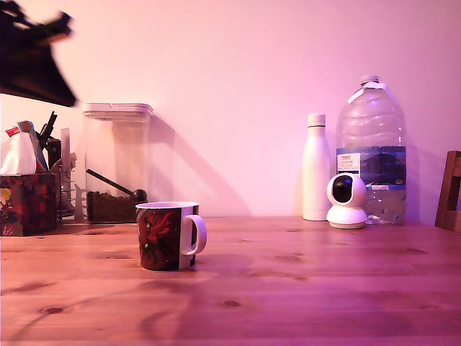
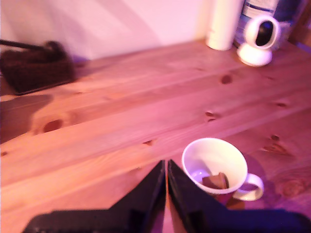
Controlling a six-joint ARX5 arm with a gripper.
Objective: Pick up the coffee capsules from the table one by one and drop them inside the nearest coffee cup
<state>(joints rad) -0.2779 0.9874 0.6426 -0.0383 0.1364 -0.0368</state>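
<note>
The coffee cup (image 1: 167,236), with its dark red-and-black floral print, white rim and white handle, stands upright on the table (image 1: 302,288), left of centre in the exterior view. In the wrist view the cup (image 2: 214,155) shows its white inside, where a brown coffee capsule (image 2: 216,181) lies at the bottom. My gripper (image 2: 165,165) hangs above the tabletop beside the cup, with its dark fingers closed together and nothing between them. In the exterior view the gripper (image 1: 39,68) is a blurred dark shape high at the left. No capsule shows on the table itself.
At the back of the table stand a clear canister (image 1: 117,162) with dark contents and a scoop, a tissue box (image 1: 27,202), a white bottle (image 1: 316,167), a small white camera (image 1: 346,200) and a large water jug (image 1: 372,148). A chair back (image 1: 449,191) is at the exterior view's right.
</note>
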